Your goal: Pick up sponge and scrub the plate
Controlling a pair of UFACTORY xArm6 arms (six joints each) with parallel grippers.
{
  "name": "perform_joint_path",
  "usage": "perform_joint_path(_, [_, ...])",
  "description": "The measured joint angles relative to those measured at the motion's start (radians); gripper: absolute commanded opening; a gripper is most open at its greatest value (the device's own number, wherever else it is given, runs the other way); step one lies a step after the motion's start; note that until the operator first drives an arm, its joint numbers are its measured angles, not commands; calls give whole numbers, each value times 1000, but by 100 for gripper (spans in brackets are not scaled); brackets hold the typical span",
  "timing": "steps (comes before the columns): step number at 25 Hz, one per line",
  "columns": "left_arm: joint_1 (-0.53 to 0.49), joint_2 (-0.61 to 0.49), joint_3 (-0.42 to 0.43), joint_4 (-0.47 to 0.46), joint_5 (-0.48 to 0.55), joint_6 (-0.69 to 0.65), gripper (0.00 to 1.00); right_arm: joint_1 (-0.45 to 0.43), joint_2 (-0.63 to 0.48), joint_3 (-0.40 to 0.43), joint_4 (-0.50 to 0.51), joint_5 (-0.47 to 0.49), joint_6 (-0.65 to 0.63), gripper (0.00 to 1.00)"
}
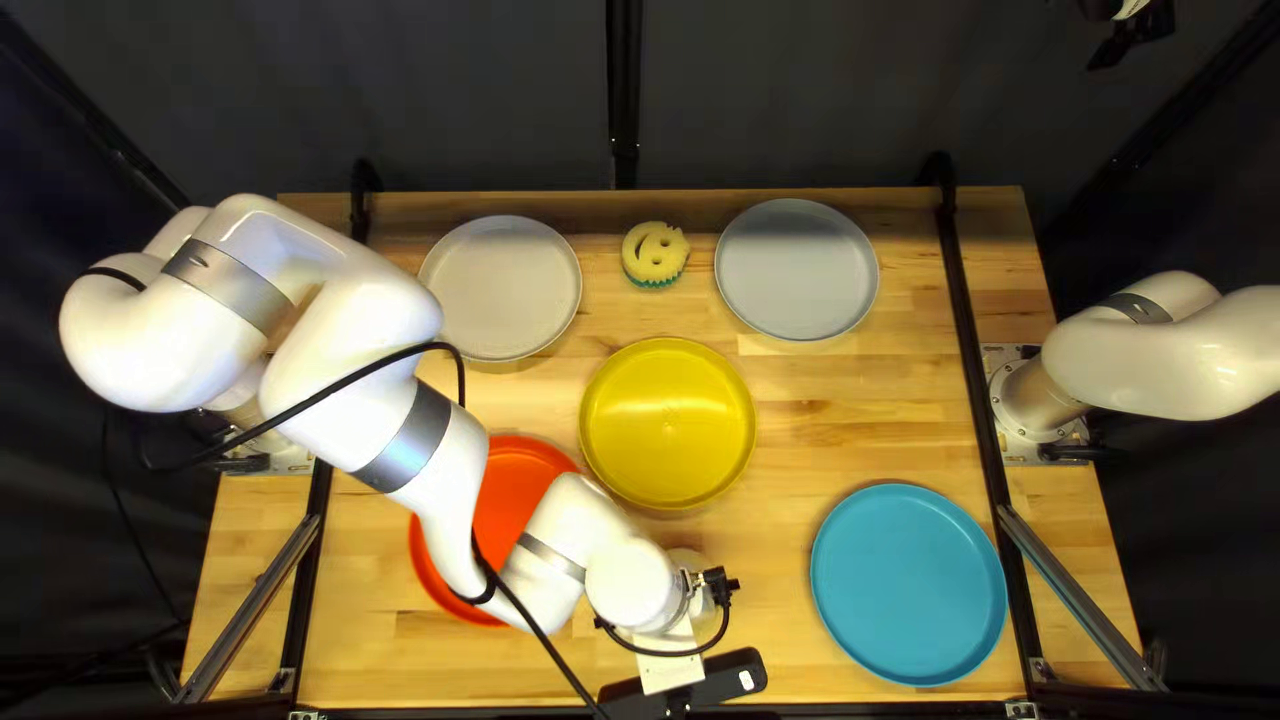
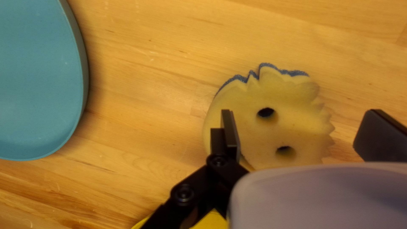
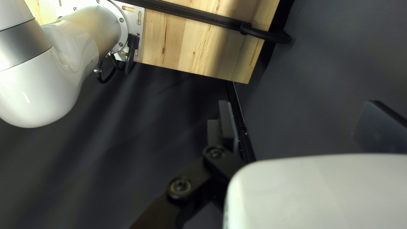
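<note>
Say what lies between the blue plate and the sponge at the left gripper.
Bare tabletop separates the plate from the sponge, seen in the left wrist view.

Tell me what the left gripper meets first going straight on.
Likely the blue-backed sponge under the left gripper: one finger overlaps its edge in the left wrist view, so it may land on that. Height above it is unclear.

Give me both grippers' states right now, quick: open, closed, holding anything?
Left gripper: open, fingers apart around the blue-backed sponge, not clamped on it.
Right gripper: open, nothing between its fingers.
</note>
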Motion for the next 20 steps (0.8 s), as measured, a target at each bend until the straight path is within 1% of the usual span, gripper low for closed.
perform_joint_path(7, [4,1,16,19,-16,-40,100,0,0,0,0,0,0,100])
perform_joint_path(9, [5,2,16,19,-17,-43,7,0,0,0,0,0,0,100])
perform_joint_path(10, [5,2,16,19,-17,-44,2,0,0,0,0,0,0,100])
perform_joint_path(11, [5,2,16,19,-17,-44,0,0,0,0,0,0,0,100])
perform_joint_path(18, [5,2,17,19,-18,-45,0,0,0,0,0,0,0,100])
perform_joint_path(20, [3,-4,26,30,-19,-68,0,0,0,0,0,0,0,100])
